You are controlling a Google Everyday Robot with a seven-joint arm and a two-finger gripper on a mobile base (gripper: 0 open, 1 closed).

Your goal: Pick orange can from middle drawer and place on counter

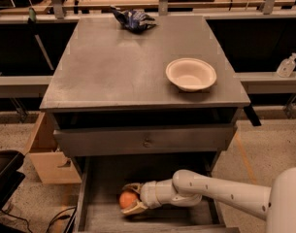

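The orange can is a small round orange ball low in the open middle drawer, left of centre. My gripper reaches in from the right on a white arm, and its tan fingers sit above and below the orange can, closed around it. The can is near the drawer floor; I cannot tell if it is lifted. The counter is the grey cabinet top above the drawer.
A cream-white bowl sits on the counter's right front. A dark blue foil bag lies at the counter's back edge. A closed drawer front with a knob is above the open drawer. A cardboard box stands at left.
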